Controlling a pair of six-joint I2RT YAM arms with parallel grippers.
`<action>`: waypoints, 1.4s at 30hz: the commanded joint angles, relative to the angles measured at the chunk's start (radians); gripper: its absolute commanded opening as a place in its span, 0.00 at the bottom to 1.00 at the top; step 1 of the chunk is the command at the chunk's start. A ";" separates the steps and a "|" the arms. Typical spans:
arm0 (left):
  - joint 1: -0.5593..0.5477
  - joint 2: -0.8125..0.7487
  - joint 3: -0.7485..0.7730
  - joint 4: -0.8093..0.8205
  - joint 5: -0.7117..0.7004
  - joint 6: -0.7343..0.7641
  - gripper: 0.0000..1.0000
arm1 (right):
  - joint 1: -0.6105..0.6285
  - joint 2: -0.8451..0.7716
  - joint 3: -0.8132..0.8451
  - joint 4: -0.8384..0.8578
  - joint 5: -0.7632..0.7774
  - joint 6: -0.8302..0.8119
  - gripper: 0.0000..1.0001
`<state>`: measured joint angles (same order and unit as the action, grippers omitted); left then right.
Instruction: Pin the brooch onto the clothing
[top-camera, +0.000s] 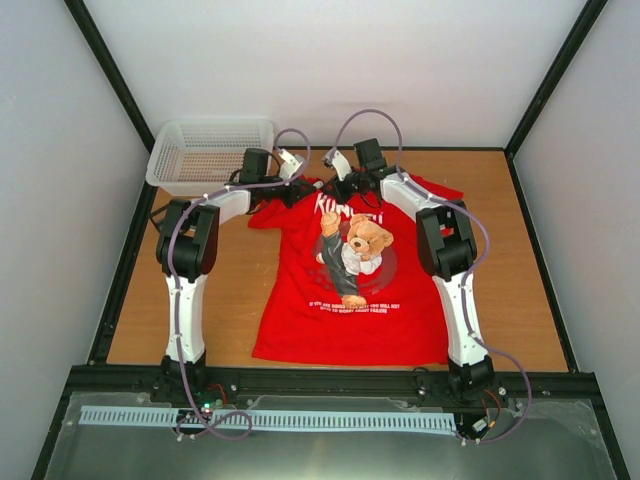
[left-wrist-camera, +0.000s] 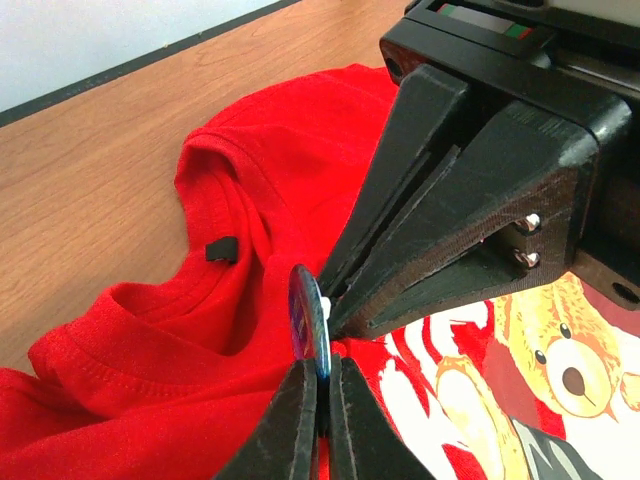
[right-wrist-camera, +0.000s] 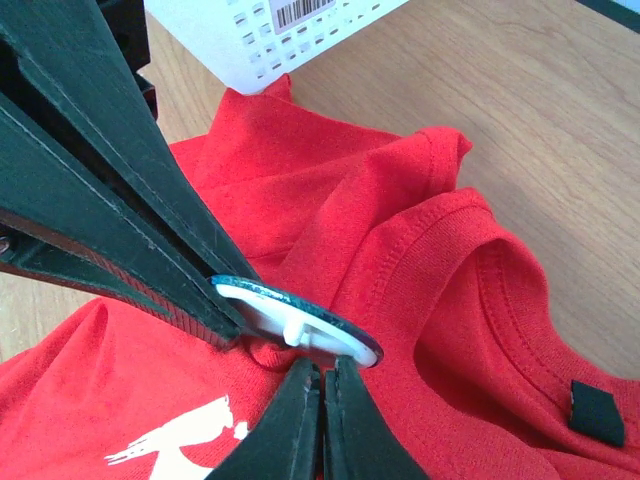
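Red T-shirt (top-camera: 300, 325): you have it lying flat and print-up on the wooden table (top-camera: 505, 280), with its collar (left-wrist-camera: 215, 210) at the end away from the arm bases.
Collar: use this as your landmark. A small black neck label (left-wrist-camera: 222, 248) sits inside its back edge.
Brooch (left-wrist-camera: 307, 318): a dark-blue disc held on edge just on the chest side of the collar, right over the red fabric. Its white back and short stem face your right arm.
Left gripper (left-wrist-camera: 318, 378): clenched on the brooch, one finger on each face of the disc at its rim.
Right gripper (right-wrist-camera: 322, 378): fingers pressed together, tips at the white stem on the brooch's back, just beside the collar. You cannot tell from these views whether they pinch the stem or the cloth beneath it.
Bear print (top-camera: 355, 250): a brown teddy on the chest, further from the collar than both grippers.
Mesh basket (top-camera: 160, 165): white, left of the collar towards the far wall, just beside the shirt's left sleeve.
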<state>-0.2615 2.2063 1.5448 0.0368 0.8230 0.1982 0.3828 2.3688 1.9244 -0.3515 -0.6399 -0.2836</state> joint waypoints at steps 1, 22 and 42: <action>-0.054 -0.023 0.055 0.010 0.296 -0.048 0.01 | 0.009 -0.006 -0.038 0.140 0.170 0.014 0.03; -0.038 -0.007 0.063 -0.030 0.323 -0.087 0.01 | 0.004 -0.058 -0.089 0.182 0.181 0.020 0.04; -0.001 0.034 0.118 -0.103 0.324 -0.043 0.01 | -0.083 -0.242 -0.220 0.081 -0.130 -0.111 0.51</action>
<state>-0.2600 2.2414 1.6150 -0.0437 1.0920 0.1226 0.2955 2.1880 1.7535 -0.3260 -0.6472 -0.3645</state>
